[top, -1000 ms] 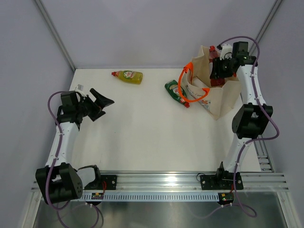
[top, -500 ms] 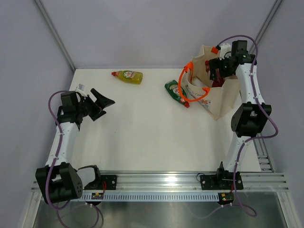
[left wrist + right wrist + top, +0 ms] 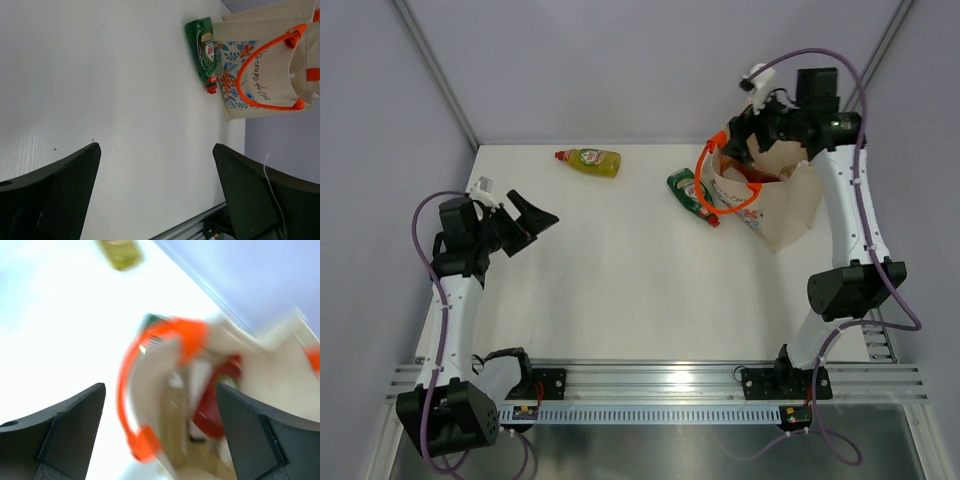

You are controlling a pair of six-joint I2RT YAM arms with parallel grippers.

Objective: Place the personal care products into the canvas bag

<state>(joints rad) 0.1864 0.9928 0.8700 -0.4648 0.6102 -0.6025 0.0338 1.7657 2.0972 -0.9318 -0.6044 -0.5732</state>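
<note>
The canvas bag [image 3: 782, 215] stands at the back right with its near orange handle hanging down over its outer side. A red bottle [image 3: 761, 176] lies inside it, seen blurred in the right wrist view as the red bottle [image 3: 216, 407] in the bag [image 3: 280, 357]. My right gripper [image 3: 745, 135] hangs open above the bag's mouth, holding nothing. A green bottle [image 3: 690, 192] lies on the table against the bag's left side. The yellow bottle [image 3: 588, 160] lies at the back, left of centre. My left gripper [image 3: 530, 215] is open at the far left, well away from the green bottle [image 3: 202, 45] and the bag [image 3: 260, 75].
The white table [image 3: 620, 280] ends at grey walls at the back and both sides. A metal rail [image 3: 660, 385] carrying both arm bases runs along the near edge.
My right gripper opened inside the bag, let go of the red bottle, then rose above the bag's mouth. The left arm shifted slightly, its gripper still open.
</note>
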